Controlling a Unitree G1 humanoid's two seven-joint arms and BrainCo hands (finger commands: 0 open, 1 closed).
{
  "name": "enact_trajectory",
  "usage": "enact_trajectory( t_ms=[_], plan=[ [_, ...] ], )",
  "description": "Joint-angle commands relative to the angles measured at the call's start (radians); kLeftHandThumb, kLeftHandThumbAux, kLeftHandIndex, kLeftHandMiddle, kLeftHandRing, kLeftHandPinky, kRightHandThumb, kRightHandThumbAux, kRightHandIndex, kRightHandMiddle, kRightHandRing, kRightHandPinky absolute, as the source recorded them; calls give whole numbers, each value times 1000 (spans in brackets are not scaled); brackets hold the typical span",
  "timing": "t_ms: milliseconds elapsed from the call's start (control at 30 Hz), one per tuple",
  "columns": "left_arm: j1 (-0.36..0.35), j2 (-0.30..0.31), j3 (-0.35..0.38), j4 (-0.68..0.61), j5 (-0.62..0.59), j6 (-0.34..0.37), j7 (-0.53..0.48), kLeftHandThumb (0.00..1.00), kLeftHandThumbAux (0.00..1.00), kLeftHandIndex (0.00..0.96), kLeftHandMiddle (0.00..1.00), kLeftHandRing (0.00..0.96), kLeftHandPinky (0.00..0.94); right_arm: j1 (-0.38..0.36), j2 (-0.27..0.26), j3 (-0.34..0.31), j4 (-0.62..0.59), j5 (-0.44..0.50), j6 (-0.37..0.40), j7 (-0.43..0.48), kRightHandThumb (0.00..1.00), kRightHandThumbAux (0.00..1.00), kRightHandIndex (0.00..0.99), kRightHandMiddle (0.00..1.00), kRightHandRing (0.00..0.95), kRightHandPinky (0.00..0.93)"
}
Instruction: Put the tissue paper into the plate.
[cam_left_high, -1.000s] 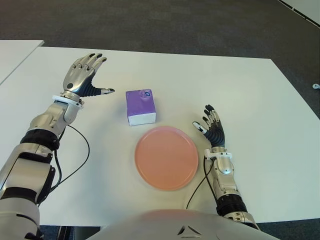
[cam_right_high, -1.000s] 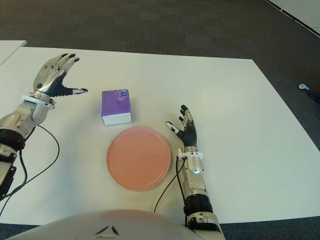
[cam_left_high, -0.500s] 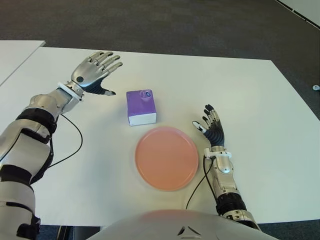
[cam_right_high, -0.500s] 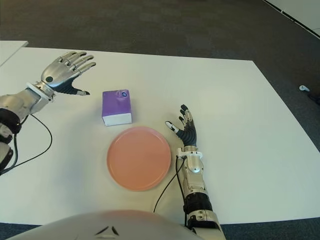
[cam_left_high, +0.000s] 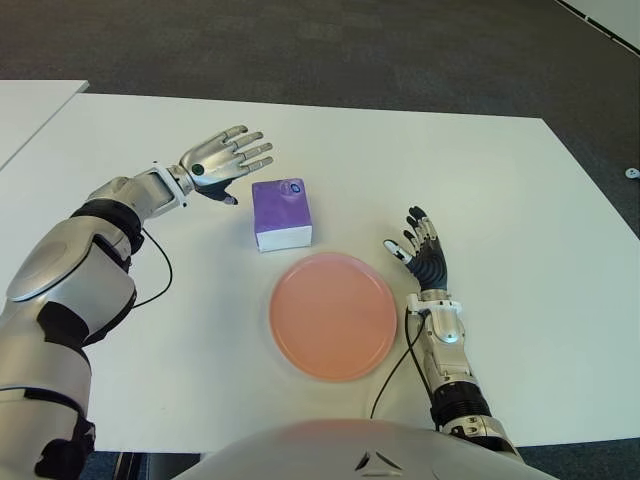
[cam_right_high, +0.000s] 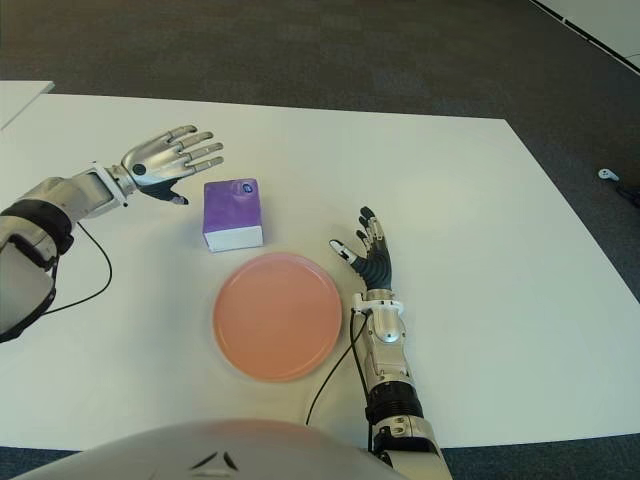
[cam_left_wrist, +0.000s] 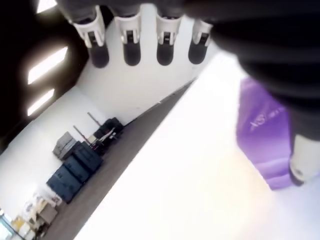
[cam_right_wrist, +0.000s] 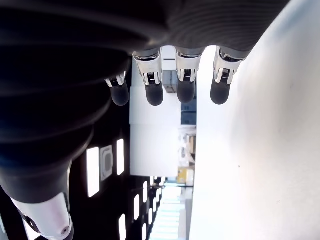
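Note:
A purple tissue pack (cam_left_high: 281, 213) with a white lower edge lies on the white table (cam_left_high: 500, 180), just behind the round pink plate (cam_left_high: 333, 315). My left hand (cam_left_high: 227, 161) hovers open to the left of the pack, a short gap away, fingers spread and pointing toward it. In the left wrist view the purple pack (cam_left_wrist: 262, 130) shows beside the thumb, with nothing held. My right hand (cam_left_high: 420, 255) is open to the right of the plate, fingers straight. The plate has nothing in it.
A second white table (cam_left_high: 30, 105) shows at the far left edge. Dark carpet (cam_left_high: 350, 50) lies beyond the table. A black cable (cam_left_high: 395, 365) runs along my right forearm near the plate's right rim.
My left hand has swung right and turned toward the tissue pack, closing most of the gap. The pack, the plate and my right hand have stayed put.

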Motion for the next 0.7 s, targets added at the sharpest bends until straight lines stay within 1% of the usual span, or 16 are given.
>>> enact_trajectory(
  t_ms=[33,167,367,533,700],
  plan=[
    [-10,-46,-83,40,50,53,17,123,561,0,0,0,0,88,33,10,117,4,73,0,32,711,0,0,0,18],
    [-11,-64,-149,67,84,108,10,138,585,0,0,0,0,90,34,8,117,6,74,-1,35,705,0,1,0,15],
    [-13,-68,-206,85,95,144,19,151,606,0,0,0,0,100,37,10,111,6,73,-3,33,700,0,3,0,19],
    [-18,-71,-239,89,94,150,24,151,608,0,0,0,0,104,40,8,109,7,74,-8,27,701,0,3,0,20],
    [-26,-78,-263,84,86,114,31,115,617,0,0,0,0,106,38,5,107,10,80,-10,43,717,0,3,0,19]
  ],
)
